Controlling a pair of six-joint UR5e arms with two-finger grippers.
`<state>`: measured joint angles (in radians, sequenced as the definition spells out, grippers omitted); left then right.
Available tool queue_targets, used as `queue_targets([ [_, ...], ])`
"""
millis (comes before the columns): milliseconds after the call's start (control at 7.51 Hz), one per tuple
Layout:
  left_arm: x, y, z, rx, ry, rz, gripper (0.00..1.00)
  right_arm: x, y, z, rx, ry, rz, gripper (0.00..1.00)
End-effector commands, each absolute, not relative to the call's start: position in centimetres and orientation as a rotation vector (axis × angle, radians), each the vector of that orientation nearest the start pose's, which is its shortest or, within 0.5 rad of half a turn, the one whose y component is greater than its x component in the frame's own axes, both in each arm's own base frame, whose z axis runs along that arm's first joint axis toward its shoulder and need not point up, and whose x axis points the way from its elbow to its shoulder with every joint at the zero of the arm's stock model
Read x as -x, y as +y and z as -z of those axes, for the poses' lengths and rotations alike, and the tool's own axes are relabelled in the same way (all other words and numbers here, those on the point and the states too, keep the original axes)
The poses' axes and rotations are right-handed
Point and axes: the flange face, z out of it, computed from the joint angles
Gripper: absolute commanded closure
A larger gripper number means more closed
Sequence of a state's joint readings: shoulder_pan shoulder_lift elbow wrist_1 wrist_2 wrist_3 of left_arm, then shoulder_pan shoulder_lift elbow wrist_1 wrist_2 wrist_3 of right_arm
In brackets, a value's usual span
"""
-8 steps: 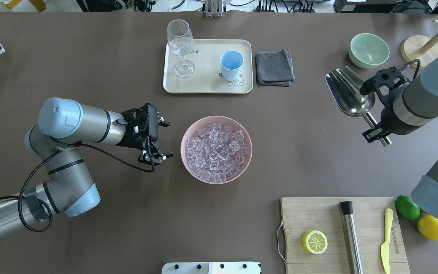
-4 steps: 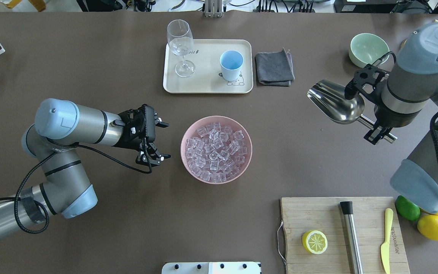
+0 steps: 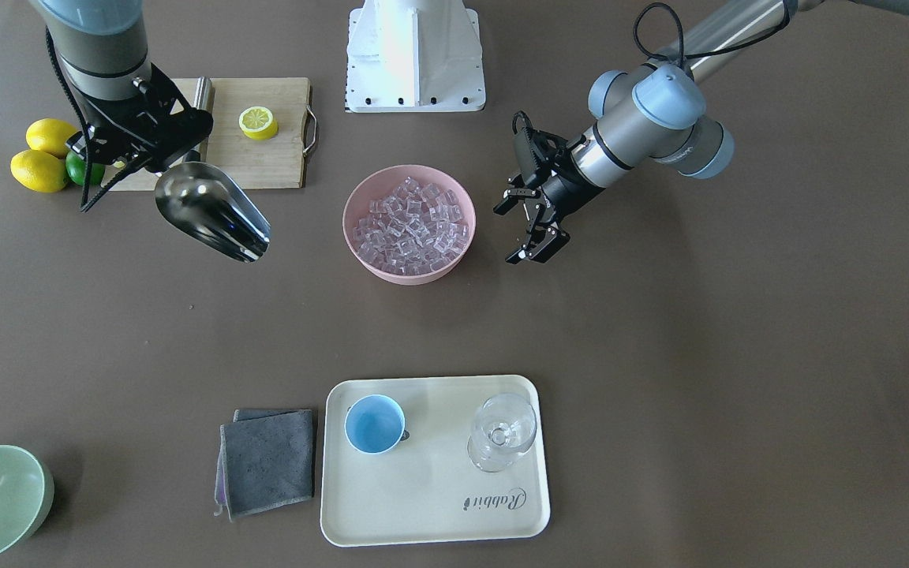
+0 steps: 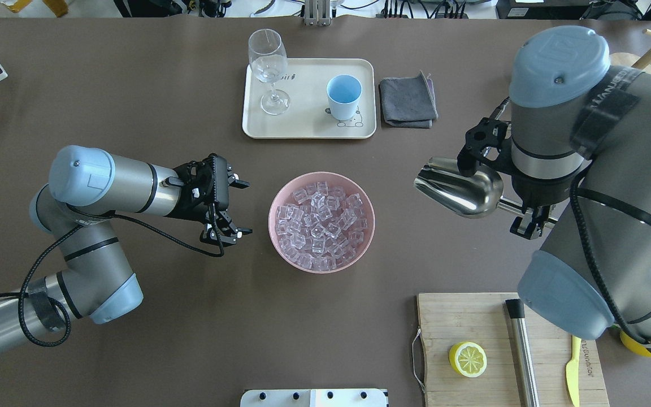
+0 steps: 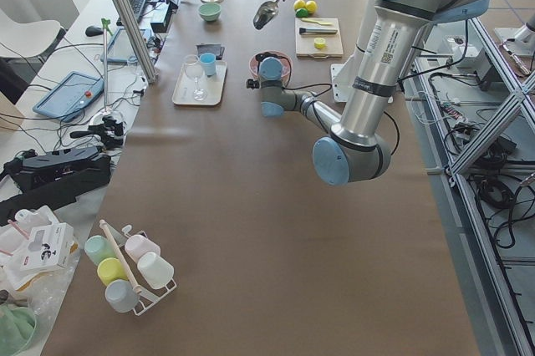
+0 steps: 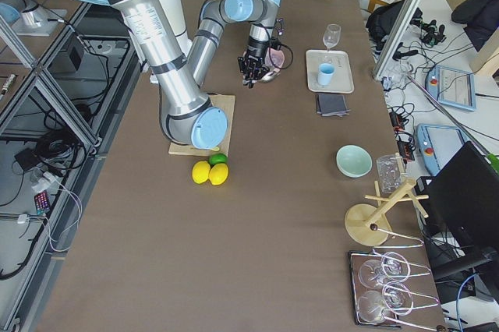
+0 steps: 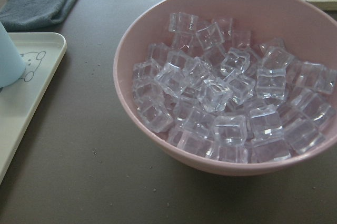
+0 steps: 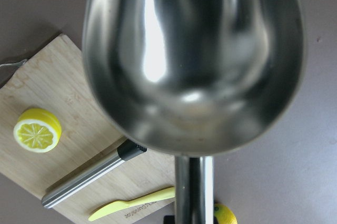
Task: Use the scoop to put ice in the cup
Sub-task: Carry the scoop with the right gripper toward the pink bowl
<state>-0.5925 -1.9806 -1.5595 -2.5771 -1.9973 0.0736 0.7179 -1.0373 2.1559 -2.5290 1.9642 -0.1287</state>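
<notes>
**Scoop in hand, no ice lifted yet**

The task is at an early stage. The right hand (image 4: 524, 217) is pinching the thin handle of the scoop (image 4: 461, 192) and holds it in the air to one side of the pink bowl (image 4: 272, 226). The scoop's open mouth is turned toward the bowl but is apart from the rim. The right wrist view looks straight into the steel trough and shows nothing in it. All the ice (image 4: 321, 221) that can be seen lies heaped in the pink bowl at the middle of the desk (image 4: 133, 85). The cup (image 4: 343, 93) stands upright on the cream tray (image 4: 303, 121) beyond the bowl, near a stemmed glass (image 4: 268, 62), and its blue inside looks empty. The left hand (image 4: 236, 206) hovers just beside the bowl's other side, fingers spread and holding nothing, perhaps placed to steady the bowl. Picking up the scoop looks done; what is left is the dig into the ice, the carry to the tray and the tip into the cup
</notes>
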Motion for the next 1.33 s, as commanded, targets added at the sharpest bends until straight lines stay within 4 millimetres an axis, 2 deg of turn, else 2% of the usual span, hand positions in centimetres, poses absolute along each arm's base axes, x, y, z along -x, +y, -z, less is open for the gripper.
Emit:
queue_targets([
  [0, -47.6, -43.2, -31.7, -1.164, 0.988, -1.155, 0.02, 33.2, -37.4, -19.9, 0.166, -0.342, 1.047, 1.00],
  [133, -47.5, -43.1, -32.0, -1.160, 0.988, -1.156, 0.02, 35.2, -38.8, -18.1, 0.257, -0.303, 1.030, 1.00],
  [266, -47.2, -42.9, -32.3, -1.157, 0.987, -1.156, 0.02, 37.1, -39.7, -17.4, 0.297, -0.287, 1.029, 1.00],
  [399, -47.2, -42.9, -32.3, -1.158, 0.987, -1.156, 0.02, 38.4, -39.8, -17.1, 0.316, -0.278, 1.037, 1.00],
  [1198, -47.0, -42.9, -32.2, -1.162, 0.988, -1.154, 0.02, 41.9, -37.0, -14.5, 0.294, -0.275, 1.075, 1.00],
])
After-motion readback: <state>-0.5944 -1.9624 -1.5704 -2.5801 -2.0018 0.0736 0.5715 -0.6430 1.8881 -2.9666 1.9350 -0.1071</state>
